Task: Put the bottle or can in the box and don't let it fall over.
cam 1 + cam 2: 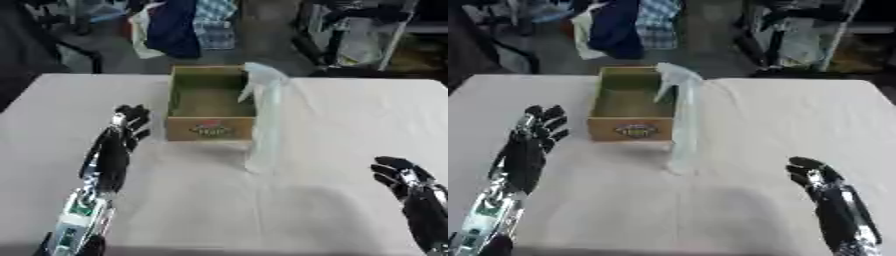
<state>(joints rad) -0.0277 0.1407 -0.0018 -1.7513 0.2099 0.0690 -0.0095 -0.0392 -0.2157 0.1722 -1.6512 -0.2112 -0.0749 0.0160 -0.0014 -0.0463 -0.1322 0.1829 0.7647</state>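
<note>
Right, I see the clear spray bottle point(265, 125) upright on the table point(350, 125), just beside the cardboard box point(208, 102); my left hand point(122, 132) and right hand point(820, 182) both spread, holding nothing.

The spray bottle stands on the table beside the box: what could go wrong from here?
1. The spray bottle is tall and narrow, so a sideways touch may tip it.
2. It stands close to the box wall; lifted too low, its base could catch the rim.
3. Neither the left hand nor the right hand holds it.
</note>
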